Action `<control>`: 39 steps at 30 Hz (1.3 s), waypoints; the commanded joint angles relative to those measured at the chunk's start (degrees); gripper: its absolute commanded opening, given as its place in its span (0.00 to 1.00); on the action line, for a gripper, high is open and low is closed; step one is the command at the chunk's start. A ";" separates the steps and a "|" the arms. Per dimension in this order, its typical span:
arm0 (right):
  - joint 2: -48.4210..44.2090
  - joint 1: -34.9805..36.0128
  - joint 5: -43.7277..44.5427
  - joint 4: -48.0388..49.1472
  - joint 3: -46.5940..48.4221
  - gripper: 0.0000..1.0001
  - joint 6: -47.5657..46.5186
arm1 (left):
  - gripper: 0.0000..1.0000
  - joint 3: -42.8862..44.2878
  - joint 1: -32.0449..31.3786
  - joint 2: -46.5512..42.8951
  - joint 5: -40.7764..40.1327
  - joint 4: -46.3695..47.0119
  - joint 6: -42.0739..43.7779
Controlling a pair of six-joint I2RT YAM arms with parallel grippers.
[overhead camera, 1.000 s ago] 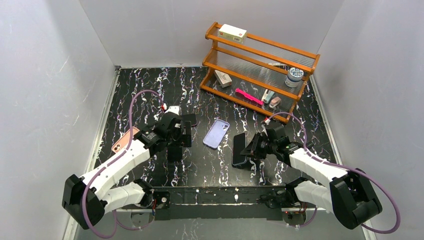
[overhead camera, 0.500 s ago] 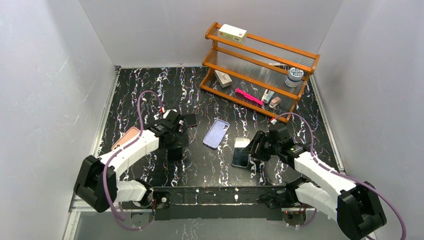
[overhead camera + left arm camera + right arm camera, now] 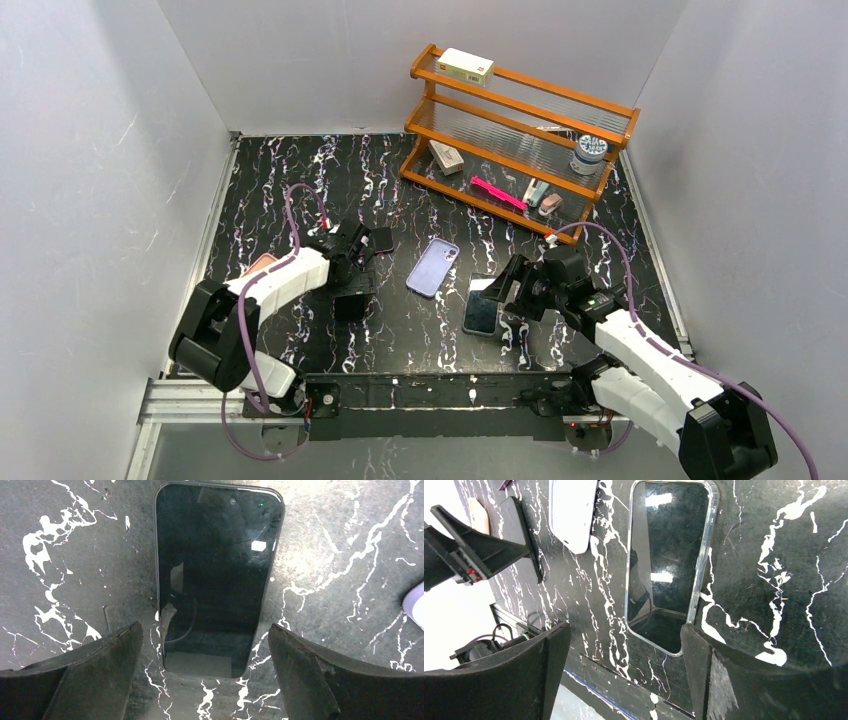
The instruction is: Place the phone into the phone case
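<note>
Phone [image 3: 669, 560]: lying flat, screen up, sitting in its clear case [image 3: 704, 565] on the marbled table [image 3: 300, 180]. Its long axis is running straight away from your right gripper [image 3: 624, 630], whose fingers are standing spread either side of its near end. Your left gripper [image 3: 204, 629] is gaping likewise around a second, bare black phone [image 3: 215, 575]. Wooden rack [image 3: 520, 100] is holding a box [image 3: 466, 66] and jar [image 3: 589, 152].

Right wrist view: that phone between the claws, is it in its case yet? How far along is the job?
Looks done: the black phone with the clear plastic rim lies flat on the marbled table, seemingly cased. In hand: nothing; the right gripper and left gripper both stand open. Possibly left: a bare black phone lies under the left gripper, the lilac case apart.
</note>
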 commanded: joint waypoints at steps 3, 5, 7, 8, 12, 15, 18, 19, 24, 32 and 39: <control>-1.39 -0.09 -1.88 1.35 2.75 0.89 0.37 | 0.93 -0.29 1.12 2.13 0.95 1.61 0.37; -1.46 -0.12 -2.09 1.60 2.67 0.88 0.56 | 0.90 -0.47 1.22 2.73 1.35 2.29 0.17; -1.48 -0.13 -2.23 1.72 2.66 0.89 0.58 | 0.87 -0.83 1.22 3.40 1.69 2.78 -0.18; -1.54 -0.14 -2.26 1.86 2.66 0.89 0.56 | 0.86 -1.08 1.22 3.77 2.05 2.91 -0.35; -1.58 -0.14 -2.52 1.90 2.74 0.88 0.56 | 0.82 -1.82 1.22 5.24 2.25 2.99 -0.89; -1.34 -0.09 -3.21 2.20 3.08 0.88 1.14 | 0.81 -1.86 1.22 6.17 2.08 2.75 -0.79; -0.80 -0.07 -3.78 3.41 3.05 0.87 1.82 | 0.73 -1.68 1.22 6.07 2.04 2.29 -0.57; -0.61 -0.12 -4.04 3.85 3.18 0.86 2.16 | 0.71 -1.76 1.22 5.81 2.18 2.28 -0.56; 1.87 -0.09 -6.18 7.17 3.72 0.83 4.52 | 0.58 -2.33 1.22 3.69 3.36 2.00 -0.47; 8.88 1.87 -6.09 13.18 5.51 0.76 9.52 | 0.47 -4.07 1.22 1.43 8.90 3.14 -1.06; 15.68 6.03 0.86 12.90 10.35 0.72 13.24 | 0.43 -5.97 1.22 0.06 12.34 5.66 -1.91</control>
